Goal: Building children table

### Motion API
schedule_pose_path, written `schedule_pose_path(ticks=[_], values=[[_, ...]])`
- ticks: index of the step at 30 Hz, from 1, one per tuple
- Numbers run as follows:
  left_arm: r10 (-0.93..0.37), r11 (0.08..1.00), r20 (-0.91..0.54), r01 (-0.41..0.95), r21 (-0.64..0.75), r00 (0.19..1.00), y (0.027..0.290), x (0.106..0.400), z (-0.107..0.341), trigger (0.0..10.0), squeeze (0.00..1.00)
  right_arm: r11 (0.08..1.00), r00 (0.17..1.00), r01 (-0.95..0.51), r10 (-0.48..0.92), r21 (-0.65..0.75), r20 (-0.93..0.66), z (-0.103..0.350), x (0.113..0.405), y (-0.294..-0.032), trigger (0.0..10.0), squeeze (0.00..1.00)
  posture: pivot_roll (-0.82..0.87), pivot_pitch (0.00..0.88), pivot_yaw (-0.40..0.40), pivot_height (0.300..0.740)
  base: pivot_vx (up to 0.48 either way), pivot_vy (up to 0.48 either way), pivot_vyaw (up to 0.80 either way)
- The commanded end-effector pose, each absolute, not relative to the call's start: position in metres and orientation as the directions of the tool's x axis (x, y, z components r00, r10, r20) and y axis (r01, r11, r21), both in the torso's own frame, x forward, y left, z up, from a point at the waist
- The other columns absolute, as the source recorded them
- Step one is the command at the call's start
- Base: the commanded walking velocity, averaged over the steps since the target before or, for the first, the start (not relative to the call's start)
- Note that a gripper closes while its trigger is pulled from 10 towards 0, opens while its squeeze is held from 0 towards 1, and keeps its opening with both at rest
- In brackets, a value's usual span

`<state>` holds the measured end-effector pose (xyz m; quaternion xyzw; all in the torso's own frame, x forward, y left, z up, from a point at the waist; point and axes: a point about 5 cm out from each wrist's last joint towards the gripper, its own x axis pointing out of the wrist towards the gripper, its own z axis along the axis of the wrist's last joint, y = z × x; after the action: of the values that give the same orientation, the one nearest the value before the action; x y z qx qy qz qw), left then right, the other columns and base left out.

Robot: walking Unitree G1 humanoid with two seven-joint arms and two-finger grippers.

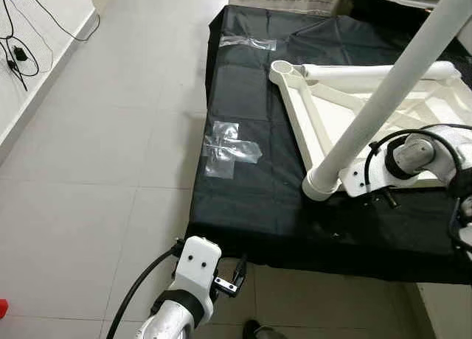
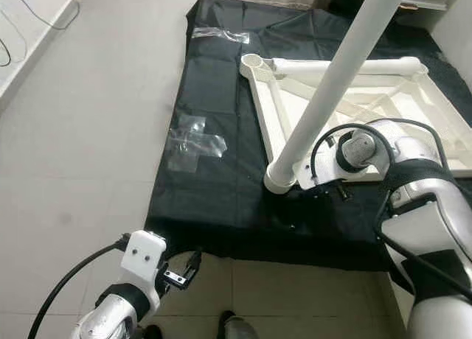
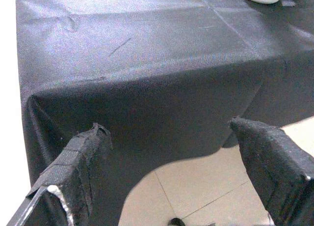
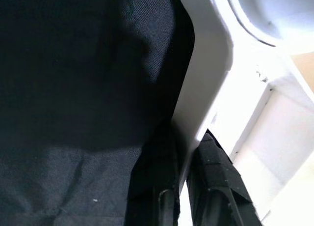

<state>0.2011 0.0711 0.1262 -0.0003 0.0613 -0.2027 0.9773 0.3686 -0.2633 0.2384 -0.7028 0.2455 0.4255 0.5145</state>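
Note:
A white upturned table frame (image 1: 295,112) lies on a black cloth (image 1: 243,199) spread over a low platform. One white tube leg (image 1: 383,103) stands in the frame's near left corner socket and rises towards the camera. My right gripper (image 2: 333,191) is at that corner, beside the leg's foot. In the right wrist view its fingers (image 4: 213,177) are shut on the frame's thin white rim (image 4: 196,118). My left gripper (image 1: 234,277) hangs open just off the cloth's front left corner, about level with its top, with nothing between its fingers (image 3: 81,162).
Clear tape patches (image 1: 228,149) hold the cloth down, with another strip (image 1: 247,42) farther back. Tiled floor (image 1: 96,155) lies to the left, with cables (image 1: 15,55) along the wall. A small red thing (image 1: 2,307) sits at the lower left. A dark shoe-like tip (image 1: 254,329) shows below.

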Motion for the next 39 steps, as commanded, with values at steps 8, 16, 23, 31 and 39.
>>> schedule_pose_path(ticks=[8, 16, 23, 31, 39], values=[[-0.396, 0.917, -0.152, 0.397, -0.027, 0.906, 0.07, 0.2, 0.119, 10.0, 0.0, -0.402, 0.517, -0.751, 0.136, -0.524, -0.845, 0.226, 0.368, -0.255, 10.0, 1.0, 0.06, 0.26, -0.09, 0.74, 0.0, 0.0, 0.0], [-0.398, 0.917, -0.154, 0.399, -0.026, 0.904, 0.069, 0.202, 0.118, 10.0, 0.0, -0.404, 0.527, -0.767, 0.049, -0.499, -0.849, 0.238, 0.366, -0.272, 10.0, 0.0, 0.06, 0.253, -0.087, 0.74, 0.0, 0.0, 0.0], [-0.4, 0.916, -0.15, 0.402, -0.021, 0.904, 0.069, 0.206, 0.117, 10.0, 0.0, -0.307, 0.514, -0.82, -0.022, -0.483, -0.857, 0.271, 0.355, -0.3, 10.0, 0.0, 0.04, 0.236, -0.081, 0.74, 0.0, 0.0, 0.0], [-0.403, 0.914, -0.152, 0.405, -0.019, 0.903, 0.07, 0.21, 0.114, 10.0, 0.0, -0.23, 0.528, -0.826, 0.003, -0.514, -0.849, 0.287, 0.344, -0.318, 10.0, 0.0, 0.04, 0.214, -0.073, 0.74, 0.0, 0.0, 0.0], [-0.401, 0.915, -0.156, 0.404, -0.016, 0.902, 0.071, 0.214, 0.11, 10.0, 0.0, 0.008, 0.58, -0.811, 0.141, -0.585, -0.802, 0.29, 0.324, -0.346, 10.0, 0.0, 0.04, 0.183, -0.057, 0.74, 0.0, 0.0, 0.0]])
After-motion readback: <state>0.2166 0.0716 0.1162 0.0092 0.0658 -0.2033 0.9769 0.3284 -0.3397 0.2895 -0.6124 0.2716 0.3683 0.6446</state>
